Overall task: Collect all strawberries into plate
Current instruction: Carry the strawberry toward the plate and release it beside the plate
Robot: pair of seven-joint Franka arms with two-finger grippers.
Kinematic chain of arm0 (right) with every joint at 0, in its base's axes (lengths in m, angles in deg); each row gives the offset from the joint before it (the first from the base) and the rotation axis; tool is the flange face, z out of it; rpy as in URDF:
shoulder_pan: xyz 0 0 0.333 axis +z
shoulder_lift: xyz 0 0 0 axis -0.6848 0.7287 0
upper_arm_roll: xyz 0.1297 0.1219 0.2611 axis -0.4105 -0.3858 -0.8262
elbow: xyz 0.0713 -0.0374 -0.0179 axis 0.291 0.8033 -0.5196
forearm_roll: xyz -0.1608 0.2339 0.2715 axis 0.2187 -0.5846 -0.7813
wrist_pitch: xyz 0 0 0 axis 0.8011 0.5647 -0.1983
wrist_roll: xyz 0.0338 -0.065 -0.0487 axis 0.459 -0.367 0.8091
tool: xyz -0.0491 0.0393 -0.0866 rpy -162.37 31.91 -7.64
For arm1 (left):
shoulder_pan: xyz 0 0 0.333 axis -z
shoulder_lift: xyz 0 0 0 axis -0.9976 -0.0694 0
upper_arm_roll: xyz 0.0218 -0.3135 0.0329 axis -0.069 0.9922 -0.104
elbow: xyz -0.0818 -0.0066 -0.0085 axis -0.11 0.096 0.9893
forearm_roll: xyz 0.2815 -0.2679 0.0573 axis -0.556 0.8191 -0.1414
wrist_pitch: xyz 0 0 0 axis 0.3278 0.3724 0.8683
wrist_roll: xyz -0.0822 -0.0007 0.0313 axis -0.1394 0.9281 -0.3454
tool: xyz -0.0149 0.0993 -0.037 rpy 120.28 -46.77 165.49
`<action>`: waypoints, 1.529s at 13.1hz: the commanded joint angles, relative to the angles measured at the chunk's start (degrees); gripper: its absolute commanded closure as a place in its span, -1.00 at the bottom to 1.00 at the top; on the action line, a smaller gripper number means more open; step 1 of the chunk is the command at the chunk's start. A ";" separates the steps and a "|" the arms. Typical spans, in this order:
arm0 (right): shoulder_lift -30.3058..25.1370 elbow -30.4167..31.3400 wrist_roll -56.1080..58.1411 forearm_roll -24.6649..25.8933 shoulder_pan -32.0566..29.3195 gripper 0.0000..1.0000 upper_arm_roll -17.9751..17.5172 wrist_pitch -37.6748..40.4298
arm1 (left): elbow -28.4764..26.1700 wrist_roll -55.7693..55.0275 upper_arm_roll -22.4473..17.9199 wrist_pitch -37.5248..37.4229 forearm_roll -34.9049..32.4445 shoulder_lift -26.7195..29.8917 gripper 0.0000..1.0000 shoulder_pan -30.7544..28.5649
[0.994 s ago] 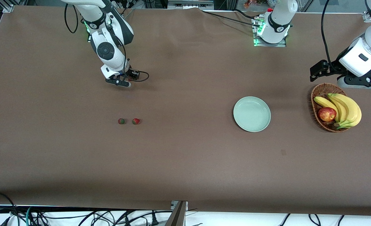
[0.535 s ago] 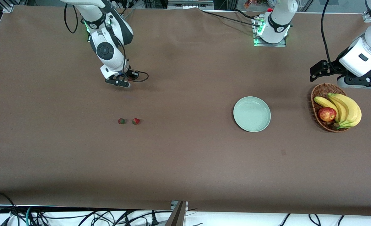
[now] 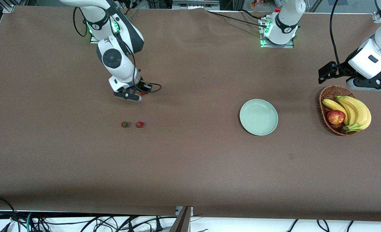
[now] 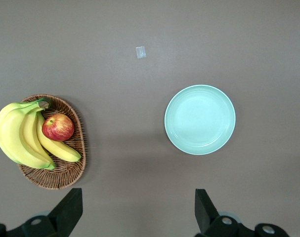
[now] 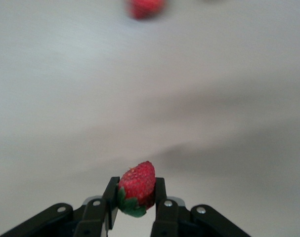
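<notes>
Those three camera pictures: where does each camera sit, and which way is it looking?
Front view: high across the table, facing both arms; shows the right gripper, plate, basket.
Left wrist view: on the waiting left arm, looking down past the open left gripper at plate and basket, which the front view shares.
Right wrist view: looks past the right gripper, shut on a strawberry.

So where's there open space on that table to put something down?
Widest bare stretch: between the two loose strawberries and the plate, plus the whole strip nearest the front camera. The plate is bare too. Crowded: the basket, under the left gripper, full of bananas and an apple.
</notes>
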 commanded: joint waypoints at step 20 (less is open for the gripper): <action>40.08 -58.59 -31.54 3.05 29.64 0.69 7.75 -1.81 | 1.85 -0.27 0.34 -1.24 -1.09 -0.87 -1.00 -0.02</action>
